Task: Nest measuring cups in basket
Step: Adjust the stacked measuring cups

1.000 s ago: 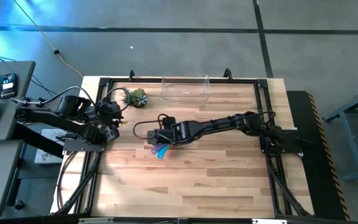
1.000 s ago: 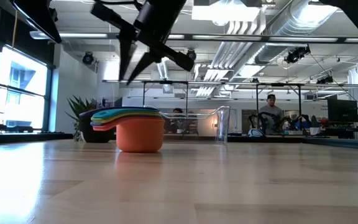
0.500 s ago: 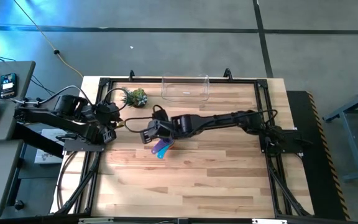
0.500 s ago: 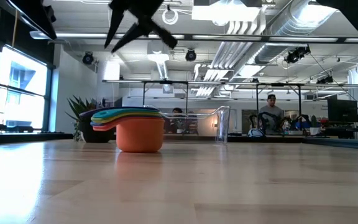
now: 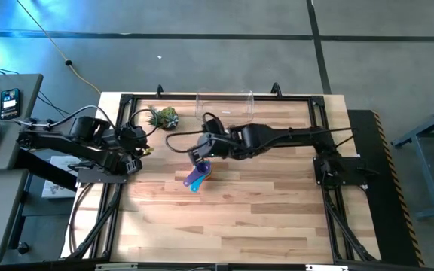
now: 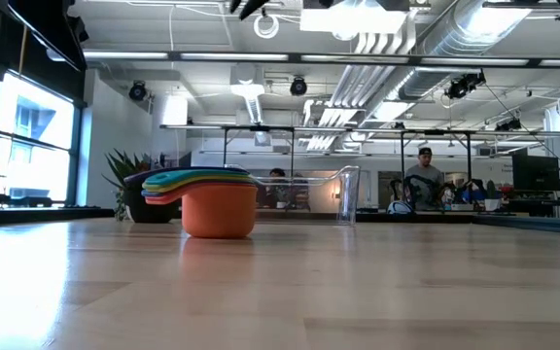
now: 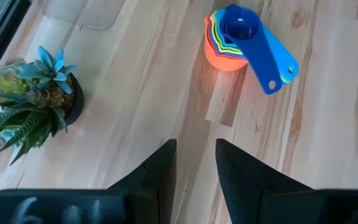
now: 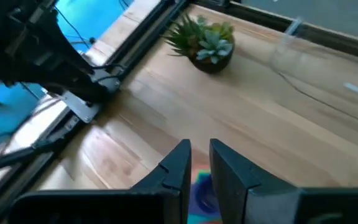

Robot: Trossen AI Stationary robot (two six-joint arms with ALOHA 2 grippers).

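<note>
Measuring cups [image 5: 197, 176]: nested in one stack on the bare wood near the middle of the table, orange cup at the bottom, blue one on top, handles lying to one side. They stand outside the basket.
Basket [image 5: 224, 106]: clear bin at the far edge of the table, well apart from the stack.
Right gripper [image 5: 200, 153]: raised above the table, just beyond the stack on the basket side. Its fingers [image 8: 178, 167] are nearly pressed together, a thin gap between them, nothing pinched.
Left gripper [image 5: 139, 153]: waits at the left edge of the table, fingers [image 7: 160, 171] a little apart, holding nothing.
Plant [image 5: 167, 117]: small spiky green pot near the far left corner.
Person [image 6: 423, 179]: stands far behind the table, in the room.
</note>
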